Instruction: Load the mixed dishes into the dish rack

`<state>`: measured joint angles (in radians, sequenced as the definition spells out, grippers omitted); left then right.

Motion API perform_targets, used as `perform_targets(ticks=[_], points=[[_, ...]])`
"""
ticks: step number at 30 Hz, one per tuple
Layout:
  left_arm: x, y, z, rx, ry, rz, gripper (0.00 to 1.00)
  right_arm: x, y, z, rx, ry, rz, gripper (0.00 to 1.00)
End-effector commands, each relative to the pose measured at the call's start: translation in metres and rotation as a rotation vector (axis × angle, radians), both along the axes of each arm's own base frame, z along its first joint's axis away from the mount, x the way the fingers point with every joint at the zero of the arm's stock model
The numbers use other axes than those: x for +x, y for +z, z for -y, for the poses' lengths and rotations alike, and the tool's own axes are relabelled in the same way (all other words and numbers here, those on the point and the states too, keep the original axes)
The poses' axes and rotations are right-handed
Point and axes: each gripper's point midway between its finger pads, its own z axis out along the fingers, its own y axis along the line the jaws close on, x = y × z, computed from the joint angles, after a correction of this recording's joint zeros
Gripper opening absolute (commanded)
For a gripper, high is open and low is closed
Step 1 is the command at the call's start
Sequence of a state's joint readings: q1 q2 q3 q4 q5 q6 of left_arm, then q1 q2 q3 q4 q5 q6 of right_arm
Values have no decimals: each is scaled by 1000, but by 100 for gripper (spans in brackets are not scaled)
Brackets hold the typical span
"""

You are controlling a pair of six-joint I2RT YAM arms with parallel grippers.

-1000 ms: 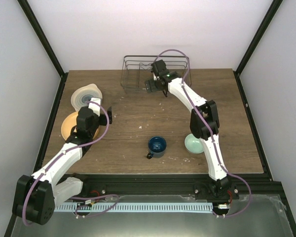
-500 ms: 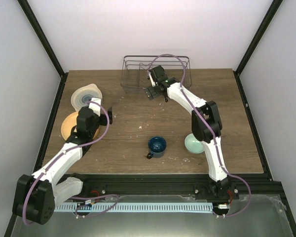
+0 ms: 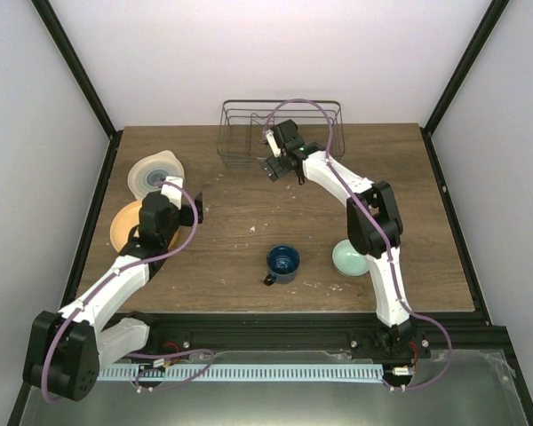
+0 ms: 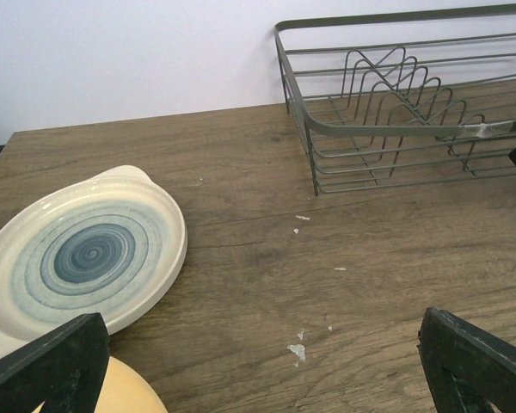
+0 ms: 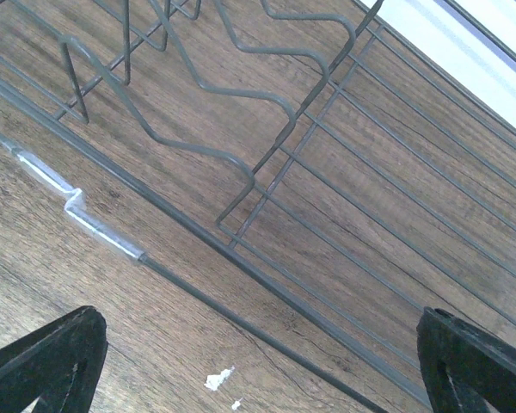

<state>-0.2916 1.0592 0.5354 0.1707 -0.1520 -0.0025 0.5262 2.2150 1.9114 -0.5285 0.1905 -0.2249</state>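
The dish rack (image 3: 240, 135) stands at the top centre of the surface (image 3: 240, 226), and no dish shows inside it. All four dishes lie outside. The cream plate (image 3: 151, 175) and orange plate (image 3: 123, 227) sit just beside each other at the left edge, and the dark blue mug (image 3: 282, 263) and mint-green bowl (image 3: 346, 259) sit low centre. The right hand (image 3: 275, 165) hangs at the rack's near rim, opened wide and holding nothing; its wrist view shows only wire and wood. The left hand (image 3: 198, 211) is likewise wide open and empty beside the plates, apparently stationed to take one first. Loading is judged not yet begun.
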Motion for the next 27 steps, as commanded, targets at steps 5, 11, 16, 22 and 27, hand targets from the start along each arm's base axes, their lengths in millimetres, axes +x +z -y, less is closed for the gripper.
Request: perform_targets(ticks=[5,11,16,22,27], points=[[3,5,1,-6,4,0,100,-5,23,1,35,12,49,100],[12,20,-1,-40,45,-21,100,-13,72,16,85,-62,125,100],[31,29,-1,-43,79,-35,100,-7,117,48,187,-164,192,100],[68,24,3,-44,98,-73,100,12,119,119,217,-350,181,100],[105,23,-1,-59,131,-84,100,28,102,182,254,-497,135,100]])
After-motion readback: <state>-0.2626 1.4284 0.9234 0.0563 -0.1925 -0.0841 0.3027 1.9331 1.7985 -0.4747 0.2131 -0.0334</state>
